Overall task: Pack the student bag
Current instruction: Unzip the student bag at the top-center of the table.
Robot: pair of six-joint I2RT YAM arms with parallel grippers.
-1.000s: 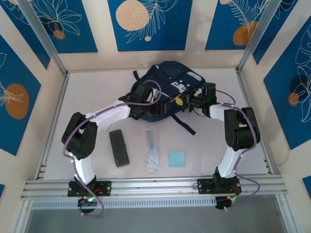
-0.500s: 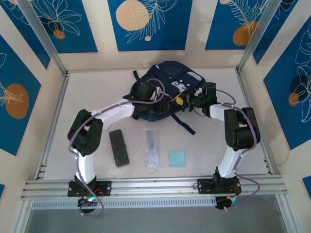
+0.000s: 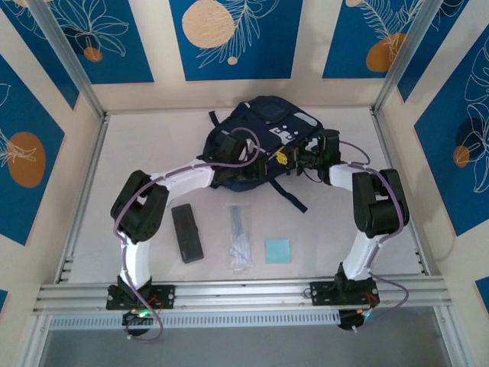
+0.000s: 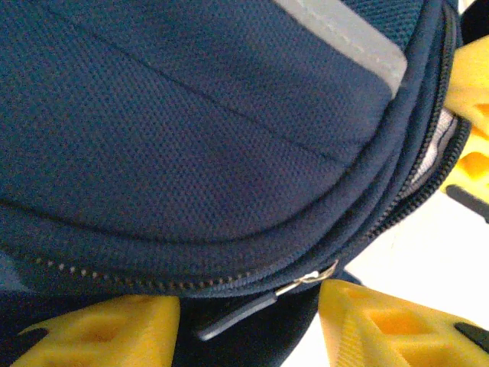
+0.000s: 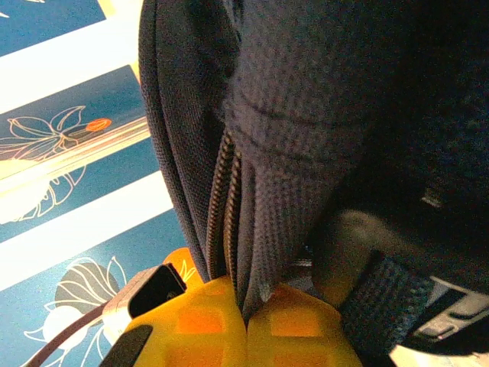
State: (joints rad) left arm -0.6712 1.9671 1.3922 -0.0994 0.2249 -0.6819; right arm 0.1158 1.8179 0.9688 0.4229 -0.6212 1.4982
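Evidently opening the student bag (image 3: 267,134): right gripper (image 5: 246,306) pinches its fabric edge; left gripper (image 4: 248,317), jaws apart, straddles the zipper pull (image 4: 233,315) and should next clamp it.

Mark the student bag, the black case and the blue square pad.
student bag (image 3: 256,111), top external view, upper navy panel.
black case (image 3: 187,233), top external view, its middle.
blue square pad (image 3: 277,250), top external view, its centre.

Cream walls (image 3: 160,92) with blue floral panels (image 3: 235,38); white tabletop (image 3: 145,138); aluminium rail (image 3: 244,292) along the front.
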